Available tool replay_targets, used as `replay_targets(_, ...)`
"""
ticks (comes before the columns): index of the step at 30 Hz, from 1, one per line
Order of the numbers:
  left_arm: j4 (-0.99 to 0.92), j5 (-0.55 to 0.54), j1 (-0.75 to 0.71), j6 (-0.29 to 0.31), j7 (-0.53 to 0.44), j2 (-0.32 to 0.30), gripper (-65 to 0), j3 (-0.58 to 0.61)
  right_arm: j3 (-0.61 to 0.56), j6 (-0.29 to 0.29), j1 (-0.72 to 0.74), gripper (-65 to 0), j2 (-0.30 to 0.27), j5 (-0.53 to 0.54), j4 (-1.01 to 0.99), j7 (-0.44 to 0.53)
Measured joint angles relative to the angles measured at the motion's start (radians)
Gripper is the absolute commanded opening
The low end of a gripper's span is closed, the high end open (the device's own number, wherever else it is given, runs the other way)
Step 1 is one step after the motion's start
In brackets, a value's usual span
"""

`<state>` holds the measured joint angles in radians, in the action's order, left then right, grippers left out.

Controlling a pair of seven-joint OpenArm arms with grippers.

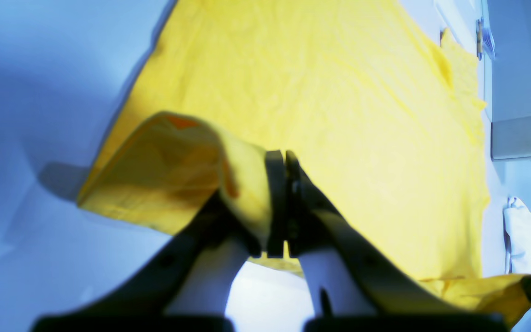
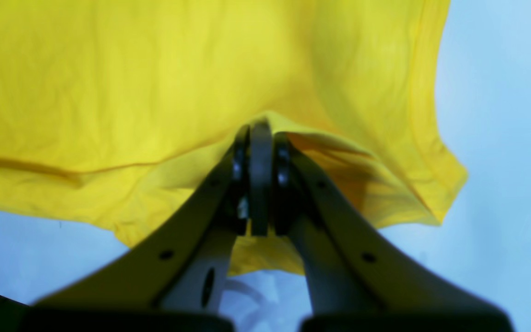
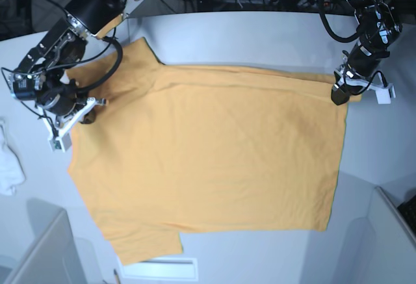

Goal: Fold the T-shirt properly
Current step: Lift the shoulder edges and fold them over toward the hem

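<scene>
In the left wrist view the left gripper has its fingers pressed together on a pinched corner of the T-shirt, and the fabric beside the pinch curls up in a loose roll with its darker underside showing. In the right wrist view the right gripper is likewise clamped on a raised fold of shirt edge, with cloth bunched around and under the fingers. In the base view the T-shirt lies spread across the pale table, with the left gripper holding its upper corner on that view's right and the right gripper holding the shoulder region on that view's left; one sleeve reaches toward the top left and the other lies near the bottom edge. A small white cloth sits apart from the shirt at the table's left margin. The step in hand appears to be the first lengthwise fold, drawing the held edge over toward the opposite long edge. To perform it well, raise both grippers together and only enough to free the edge from the table, keep the span between them taut so no sag or diagonal crease forms, carry it across level, and lay it parallel to the far edge before releasing. Uneven lift would probably skew the fold line
</scene>
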<state>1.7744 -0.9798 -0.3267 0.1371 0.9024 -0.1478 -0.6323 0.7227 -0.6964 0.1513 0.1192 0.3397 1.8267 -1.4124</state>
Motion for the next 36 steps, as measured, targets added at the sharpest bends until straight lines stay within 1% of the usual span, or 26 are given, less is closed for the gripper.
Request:
replay_targets(8,0.002,-0.001,0.003,0.000,0.000,0.001,-65.0,0.000,0.003,0.000,0.036,-65.0,0.000,0.000,0.010,0.000)
replay_targets(16,-0.016,-0.003,0.066,0.002,-0.002,-0.002,-65.0,-0.001,0.004,0.000,0.084,-65.0,0.000,0.000,0.003,0.001)
replay_targets(21,-0.050,0.003,0.062,0.000,-0.001,0.000,-65.0,0.002,0.004,0.000,0.104,-65.0,-0.008,-0.002,-0.087,-0.005)
replay_targets(25,-0.076,0.000,0.106,0.001,-0.002,0.000,-65.0,0.002,0.004,0.000,0.129,-65.0,-0.019,-0.004,-0.138,0.013)
replay_targets(29,-0.103,0.007,0.113,-0.004,0.001,-0.003,-65.0,0.004,0.003,0.000,0.156,-65.0,-0.042,-0.004,-0.164,0.024)
replay_targets(33,-0.102,0.002,0.152,-0.003,0.000,-0.002,-65.0,0.006,0.003,0.003,0.187,-65.0,-0.049,-0.004,-0.224,0.029)
replay_targets(36,-0.155,-0.007,0.173,0.002,-0.008,-0.005,-65.0,0.006,-0.004,0.006,0.212,-65.0,-0.067,0.001,-0.312,0.078)
